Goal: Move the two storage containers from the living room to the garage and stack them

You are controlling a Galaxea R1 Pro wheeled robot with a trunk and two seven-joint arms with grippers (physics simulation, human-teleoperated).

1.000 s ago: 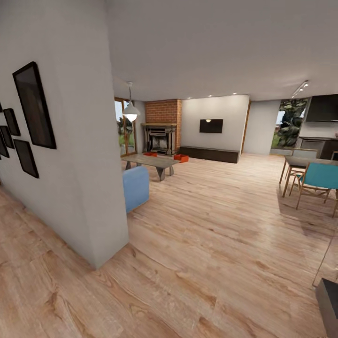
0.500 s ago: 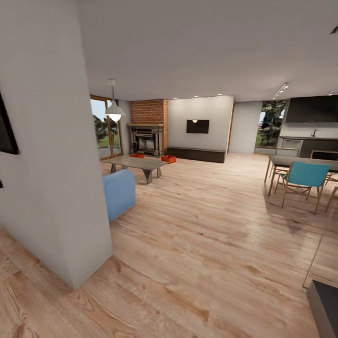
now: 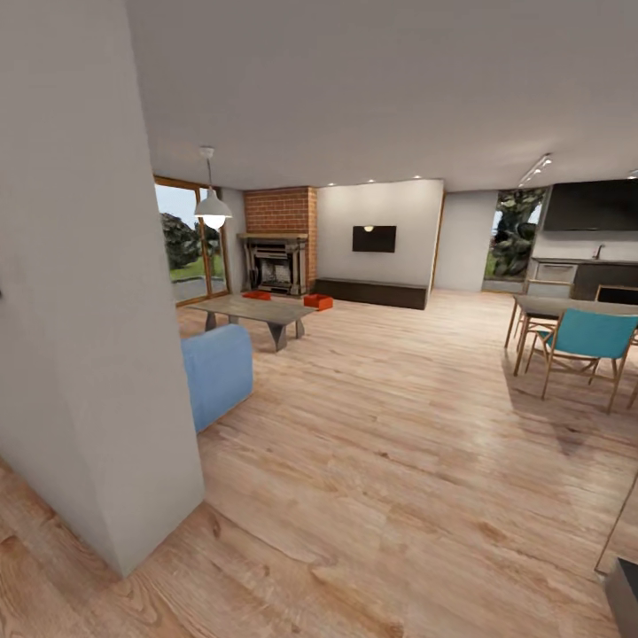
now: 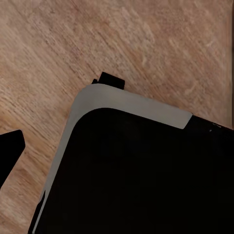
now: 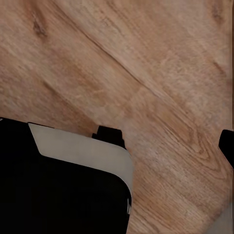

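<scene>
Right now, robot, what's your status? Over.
Claws: state unclear. Two storage containers far ahead on the living room planks by the fireplace, untouched. Wall corner, blue sofa, low table near the route.

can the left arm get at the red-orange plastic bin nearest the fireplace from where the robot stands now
Probably not. That red-orange rectangular plastic bin sits far across the light wood-plank floor, beyond the low grey coffee table. The robot would likely have to drive much closer first.
</scene>
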